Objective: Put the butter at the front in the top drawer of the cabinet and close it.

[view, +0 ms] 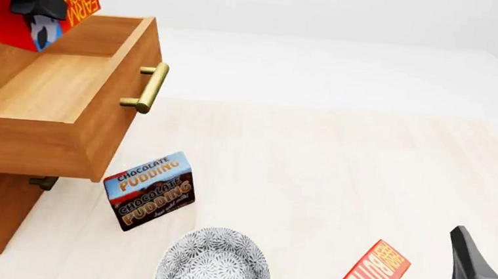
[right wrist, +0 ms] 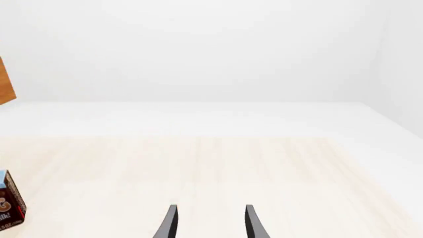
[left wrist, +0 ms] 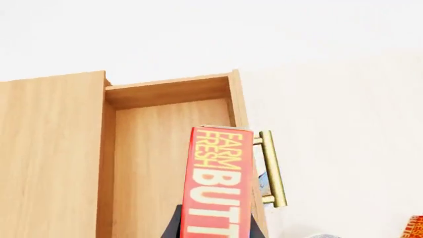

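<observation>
Now, left gripper: clamped on butter, upper left, above top drawer's open box.
Butter axis: tilted, lettering lengthwise.
Right gripper: fingers apart.

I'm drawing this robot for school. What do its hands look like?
Both hands are black. The right hand has two slim, flat fingers that taper toward their tips, like little blades, with a gap between them. In the front view it looks blocky at the base. The left hand is black too. No cables or markings show.
</observation>
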